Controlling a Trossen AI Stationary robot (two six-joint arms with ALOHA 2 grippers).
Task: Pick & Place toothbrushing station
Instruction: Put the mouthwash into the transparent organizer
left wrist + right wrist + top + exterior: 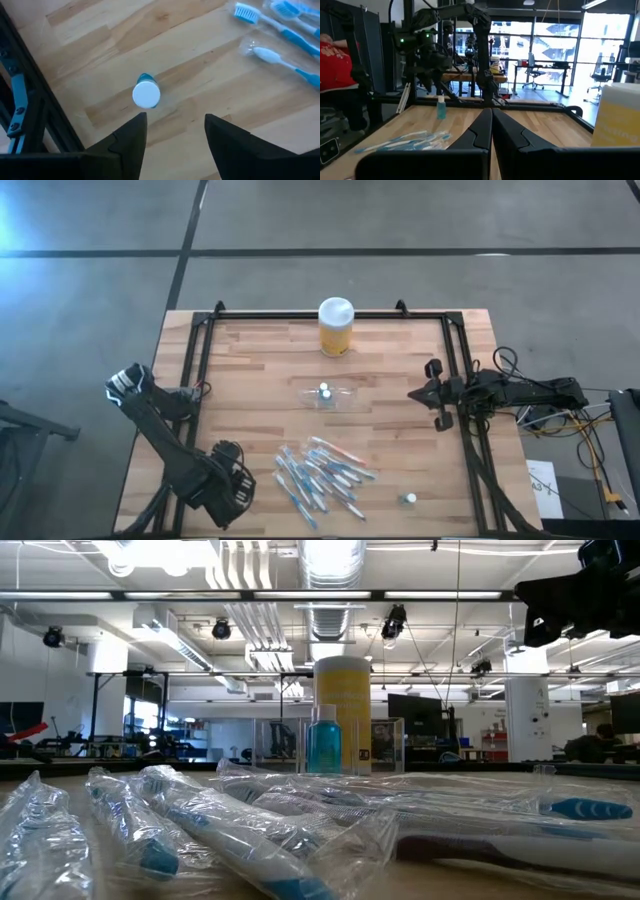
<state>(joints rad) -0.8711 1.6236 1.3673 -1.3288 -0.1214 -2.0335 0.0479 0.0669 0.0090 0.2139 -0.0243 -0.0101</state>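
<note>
The toothbrushing station (340, 398) is a small clear holder resting on its base mid-table, with a small white-capped bottle (325, 391) inside; in the low view its walls (388, 745) frame that blue bottle (324, 745). My left gripper (175, 120) is open and points down near the table's near left corner (232, 492). It hovers over another small blue bottle with a white cap (146, 93), which stands upright on the wood just beyond the fingertips. My right gripper (490, 125) is shut and waits level at the right edge (415, 393).
A yellow jar with a white lid (336, 327) stands at the far edge. A pile of wrapped blue toothbrushes (320, 475) lies near the front, right of my left gripper. Another small capped bottle (409, 499) stands front right. Black frame rails (30, 105) run along the sides.
</note>
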